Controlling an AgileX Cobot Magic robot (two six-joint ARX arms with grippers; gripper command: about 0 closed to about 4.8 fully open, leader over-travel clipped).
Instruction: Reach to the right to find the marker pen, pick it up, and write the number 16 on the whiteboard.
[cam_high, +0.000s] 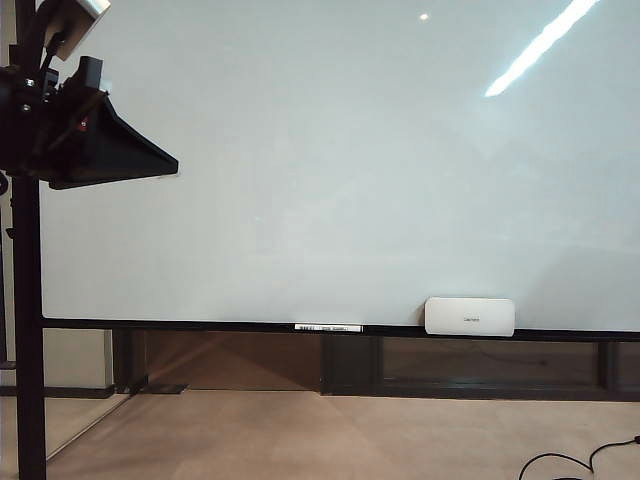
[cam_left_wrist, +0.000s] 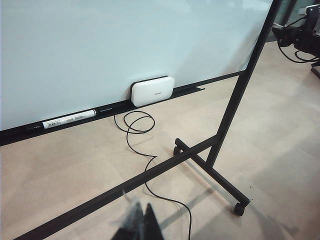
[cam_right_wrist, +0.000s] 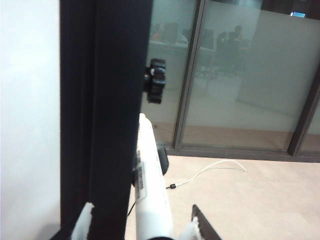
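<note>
The whiteboard (cam_high: 330, 150) fills the exterior view, glossy and blank; the number 16 is not in view. In the right wrist view a white marker pen (cam_right_wrist: 150, 185) stands beside the board's black side frame (cam_right_wrist: 107, 100). My right gripper (cam_right_wrist: 141, 216) is open around the pen, and a gap shows between the barrel and each of its fingertips (cam_right_wrist: 85, 220). This gripper is outside the exterior view. My left gripper (cam_high: 170, 165) hangs at the board's upper left. Its fingers (cam_left_wrist: 142, 222) are shut together on nothing, above the floor.
A white rounded block (cam_high: 470, 316) (cam_left_wrist: 152, 90) and a second marker (cam_high: 328, 327) (cam_left_wrist: 68, 119) sit on the board's ledge. A black cable (cam_left_wrist: 137, 135) curls on the floor by the stand's wheeled legs (cam_left_wrist: 210, 170). Glass partitions (cam_right_wrist: 240, 75) stand behind the frame.
</note>
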